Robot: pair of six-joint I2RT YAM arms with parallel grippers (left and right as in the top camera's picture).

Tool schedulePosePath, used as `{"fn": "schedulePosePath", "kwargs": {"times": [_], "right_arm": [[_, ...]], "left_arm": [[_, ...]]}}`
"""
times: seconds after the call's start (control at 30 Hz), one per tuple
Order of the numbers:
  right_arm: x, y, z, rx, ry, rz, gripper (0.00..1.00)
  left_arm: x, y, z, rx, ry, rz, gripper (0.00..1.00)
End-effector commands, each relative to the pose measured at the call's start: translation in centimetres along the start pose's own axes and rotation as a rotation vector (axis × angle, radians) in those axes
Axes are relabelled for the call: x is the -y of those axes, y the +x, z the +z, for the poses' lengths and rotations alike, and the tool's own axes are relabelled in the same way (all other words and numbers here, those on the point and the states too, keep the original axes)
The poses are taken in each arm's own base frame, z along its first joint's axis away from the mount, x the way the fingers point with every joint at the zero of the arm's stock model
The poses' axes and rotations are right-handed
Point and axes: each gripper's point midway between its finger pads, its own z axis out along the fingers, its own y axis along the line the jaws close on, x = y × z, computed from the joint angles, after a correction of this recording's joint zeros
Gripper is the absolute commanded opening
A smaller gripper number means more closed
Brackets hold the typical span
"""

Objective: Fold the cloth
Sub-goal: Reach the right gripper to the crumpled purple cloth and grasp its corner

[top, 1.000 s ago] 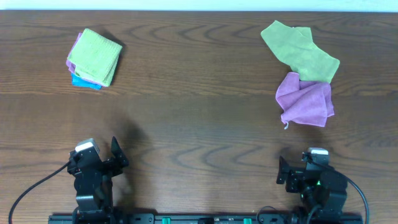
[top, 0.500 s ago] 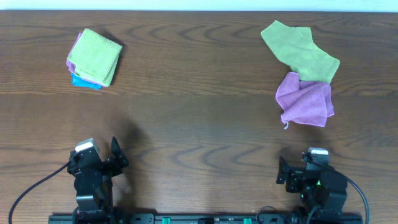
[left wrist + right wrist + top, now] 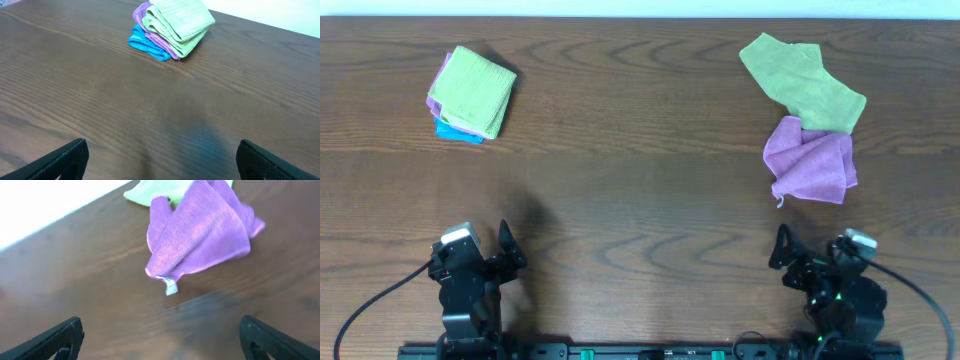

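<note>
Only the right hand [image 3: 161, 339] has shifted since a second ago: seen from overhead it has swung a little to the right and turned, while the left hand [image 3: 162, 160] sits where it was. Both hands gape wide with nothing between their fingers, low at the near edge of the desk [image 3: 640, 200].

The purple cloth [image 3: 810, 160] lies unfolded in a bunched heap on the right side, in the middle depth of the desk, well apart from both hands. It is about as wide as it is deep, so no long axis is clear; one corner trails toward the near left. Its far edge touches a light green cloth [image 3: 805, 85], which stretches from far left to near right.

The right wrist and overhead views both show a small white tag [image 3: 171, 287] on that trailing corner. The left wrist and overhead views both show the layers of the folded stack [image 3: 172, 27] at far left: green over purple over blue.
</note>
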Motion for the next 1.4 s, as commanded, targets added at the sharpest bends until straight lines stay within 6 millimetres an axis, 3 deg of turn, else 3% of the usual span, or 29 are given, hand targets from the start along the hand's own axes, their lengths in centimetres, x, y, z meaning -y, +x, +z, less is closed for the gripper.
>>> {"fn": "schedulePosePath", "kwargs": {"times": [0.0, 0.23, 0.6, 0.73, 0.83, 1.0, 1.17, 1.37], "right_arm": [[-0.2, -0.3, 0.0, 0.016, -0.015, 0.296, 0.99], [-2.4, -3.5, 0.4, 0.114, -0.116, 0.176, 0.99], [-1.6, -0.4, 6.5, -0.225, -0.002, 0.112, 0.99], [-1.9, -0.5, 8.1, -0.391, 0.033, 0.019, 0.99], [-1.4, -1.6, 8.9, -0.468, 0.121, -0.012, 0.99], [-0.2, -4.3, 9.4, -0.507, 0.299, -0.082, 0.99], [0.6, -6.9, 8.3, -0.493, 0.501, -0.222, 0.99], [-2.9, -6.9, 8.9, -0.481, 0.409, -0.301, 0.99]], "left_arm": [[-0.2, 0.7, 0.3, -0.013, -0.012, 0.006, 0.95], [-0.2, 0.7, 0.3, -0.013, -0.012, 0.006, 0.95], [-0.2, 0.7, 0.3, -0.013, -0.012, 0.006, 0.95], [-0.2, 0.7, 0.3, -0.013, -0.012, 0.006, 0.95], [-0.2, 0.7, 0.3, -0.013, -0.012, 0.006, 0.96], [-0.2, 0.7, 0.3, -0.013, -0.012, 0.006, 0.95], [-0.2, 0.7, 0.3, -0.013, -0.012, 0.006, 0.95], [-0.2, 0.7, 0.3, -0.013, -0.012, 0.006, 0.95]]}}
